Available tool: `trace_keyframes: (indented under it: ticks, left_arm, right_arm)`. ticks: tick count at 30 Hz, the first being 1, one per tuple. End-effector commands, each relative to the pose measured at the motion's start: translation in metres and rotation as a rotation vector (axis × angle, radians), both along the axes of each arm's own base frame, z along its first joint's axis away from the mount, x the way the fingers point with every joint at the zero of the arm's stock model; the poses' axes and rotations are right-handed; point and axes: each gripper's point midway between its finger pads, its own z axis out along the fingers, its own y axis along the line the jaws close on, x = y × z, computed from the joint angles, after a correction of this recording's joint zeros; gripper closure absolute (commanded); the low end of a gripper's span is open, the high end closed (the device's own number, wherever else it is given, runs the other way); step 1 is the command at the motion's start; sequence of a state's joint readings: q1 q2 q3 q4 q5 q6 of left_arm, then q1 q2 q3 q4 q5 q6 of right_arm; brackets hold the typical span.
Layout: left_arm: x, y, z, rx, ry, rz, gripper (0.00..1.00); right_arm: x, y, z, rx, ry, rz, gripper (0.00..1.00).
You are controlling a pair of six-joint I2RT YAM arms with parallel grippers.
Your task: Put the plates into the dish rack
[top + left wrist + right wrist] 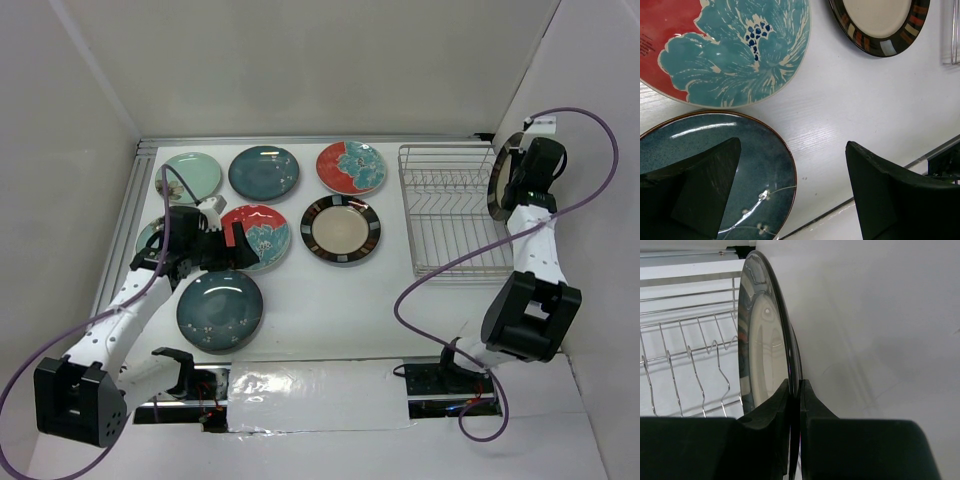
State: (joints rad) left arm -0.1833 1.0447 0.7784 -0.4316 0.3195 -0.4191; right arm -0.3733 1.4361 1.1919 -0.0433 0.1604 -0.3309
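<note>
**While the dish rack (455,210) stands unloaded, one plate is held at its far right corner**

Although no plate is seated in the dish rack, one is in hand. The held plate (760,340), dark-rimmed with a pale glossy face, stands upright on edge at the rack's far right corner, close to the side wall. Whether its lower rim touches the wires cannot be told. The right gripper (795,405) is clenched on its rim, one finger against each face.

Seven plates are noted on the table (400,310), all lying flat to the left of the rack.
- Far row: mint plate (192,175), far teal plate (264,172), far red plate (351,166).
- Nearer: striped-rim plate (341,229), near red plate (270,235), near teal plate (220,310).
- One further plate (147,238) is largely hidden under the left arm.

Whether any of these conceals another beneath it cannot be told.

The left gripper (795,195) is released, jaws wide and grasping nothing. It hovers low at the near teal plate's rim, one finger over that plate and the other over bare table, with the near red plate just beyond.

Assessment: the task is at its opening stage. Nothing is loaded, the first plate is positioned for slotting but not confirmed seated, and at least seven plates remain to be moved.
</note>
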Motion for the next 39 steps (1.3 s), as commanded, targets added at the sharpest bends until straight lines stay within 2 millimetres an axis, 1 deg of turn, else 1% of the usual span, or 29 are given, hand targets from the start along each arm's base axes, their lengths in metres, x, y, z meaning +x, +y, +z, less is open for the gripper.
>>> trace_keyframes:
  ticks: [1, 2, 3, 6, 7, 8, 9, 11, 13, 14, 18, 19, 20, 22, 24, 27, 28, 29, 30, 31, 32, 33, 34, 37, 39]
  left_arm:
    - [0.006, -0.002, 0.004, -0.007, -0.036, -0.024, 0.02]
    - [0.007, 0.000, 0.004, -0.007, -0.036, -0.014, 0.02]
    - [0.007, 0.000, 0.004, -0.007, -0.036, -0.014, 0.02]
    - [0.008, 0.002, 0.001, 0.001, -0.028, -0.008, 0.02]
    - [0.008, 0.002, 0.001, 0.001, -0.028, -0.008, 0.02]
    - [0.008, 0.002, 0.001, 0.001, -0.028, -0.008, 0.02]
    - [0.008, 0.002, 0.001, 0.001, -0.028, -0.008, 0.02]
    - [0.008, 0.002, 0.001, 0.001, -0.028, -0.008, 0.02]
    - [0.009, 0.002, -0.002, 0.002, -0.017, -0.008, 0.02]
    - [0.009, 0.002, -0.002, 0.002, -0.017, -0.008, 0.02]
    - [0.009, 0.002, -0.002, 0.008, -0.022, -0.014, 0.02]
    - [0.009, 0.002, -0.005, 0.010, -0.013, -0.014, 0.02]
    - [0.009, 0.002, -0.007, 0.011, -0.004, -0.014, 0.02]
    - [0.010, 0.005, -0.007, 0.011, -0.003, -0.005, 0.02]
    - [0.010, 0.005, -0.007, 0.011, -0.003, -0.005, 0.02]
    - [0.011, 0.004, -0.010, 0.013, 0.007, -0.005, 0.02]
    - [0.011, 0.004, -0.010, 0.013, 0.007, -0.005, 0.02]
    - [0.011, 0.005, -0.010, 0.018, 0.003, -0.011, 0.02]
    - [0.011, 0.005, -0.010, 0.018, 0.003, -0.011, 0.02]
    - [0.011, 0.005, -0.010, 0.018, 0.003, -0.011, 0.02]
    - [0.011, 0.005, -0.010, 0.018, 0.003, -0.011, 0.02]
    - [0.012, 0.007, -0.013, 0.020, 0.012, -0.002, 0.02]
    - [0.012, 0.007, -0.013, 0.020, 0.012, -0.002, 0.02]
    - [0.012, 0.007, -0.013, 0.020, 0.012, -0.002, 0.02]
    - [0.012, 0.007, -0.013, 0.020, 0.012, -0.002, 0.02]
  right_arm:
    - [0.016, -0.008, 0.127, -0.161, -0.354, 0.002, 1.00]
    - [0.018, -0.010, 0.129, -0.169, -0.351, 0.003, 1.00]
    - [0.017, -0.010, 0.138, -0.185, -0.362, 0.003, 1.00]
    - [0.016, -0.010, 0.152, -0.205, -0.384, 0.003, 1.00]
    - [0.016, -0.008, 0.161, -0.211, -0.400, 0.014, 1.00]
    - [0.019, -0.009, 0.161, -0.211, -0.399, 0.014, 1.00]
    - [0.018, -0.009, 0.167, -0.216, -0.411, 0.013, 1.00]
    - [0.019, -0.008, 0.168, -0.226, -0.406, 0.023, 1.00]
    - [0.020, -0.009, 0.175, -0.247, -0.416, 0.023, 1.00]
    - [0.024, -0.011, 0.169, -0.254, -0.397, 0.025, 1.00]
    - [0.029, -0.014, 0.162, -0.272, -0.373, 0.026, 1.00]
    - [0.032, -0.015, 0.157, -0.268, -0.364, 0.027, 1.00]
    - [0.032, -0.016, 0.158, -0.289, -0.351, 0.029, 1.00]
    - [0.036, -0.023, 0.146, -0.292, -0.321, 0.022, 1.00]
    - [0.041, -0.022, 0.144, -0.292, -0.323, 0.042, 1.00]
    - [0.047, -0.020, 0.127, -0.267, -0.300, 0.063, 1.00]
    - [0.047, -0.020, 0.127, -0.267, -0.300, 0.063, 1.00]
    - [0.050, -0.020, 0.117, -0.258, -0.283, 0.074, 1.00]
    - [0.051, -0.019, 0.117, -0.250, -0.287, 0.073, 1.00]
    - [0.053, -0.020, 0.106, -0.240, -0.266, 0.074, 1.00]
    - [0.053, -0.020, 0.100, -0.235, -0.255, 0.075, 1.00]
    - [0.053, -0.020, 0.100, -0.235, -0.255, 0.075, 1.00]
    - [0.056, -0.020, 0.086, -0.223, -0.231, 0.086, 1.00]
    - [0.056, -0.019, 0.054, -0.189, -0.183, 0.088, 1.00]
    - [0.055, -0.017, 0.041, -0.168, -0.166, 0.096, 1.00]
